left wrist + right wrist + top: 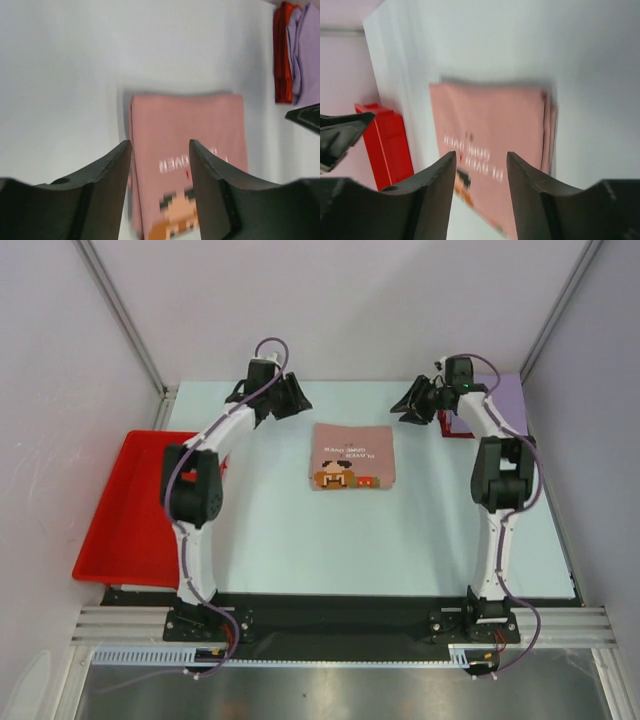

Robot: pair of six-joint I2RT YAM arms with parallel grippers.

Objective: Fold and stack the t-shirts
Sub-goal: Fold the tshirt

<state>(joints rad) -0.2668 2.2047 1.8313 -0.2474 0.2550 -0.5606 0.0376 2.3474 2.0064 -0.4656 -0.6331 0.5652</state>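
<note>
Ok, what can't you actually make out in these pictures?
Wording on the pink t-shirt: too small from the top camera, blurred in the right wrist view, partly hidden by the gripper in the left.
Lavender and red t-shirts: cut off by the left wrist view's edge, mostly behind the right arm from the top.
Red tray: its right edge hidden under the left arm, top view.

A pale blue-white rectangular tabletop (300,540) sits inside a booth of plain white walls (350,300) tinted faintly lilac, with slim grey metal corner posts (117,312). A black strip (340,615) and a ribbed aluminium rail (125,625) run along the near edge, above a dull grey metal sheet (340,692). Lighting is soft and even.
</note>
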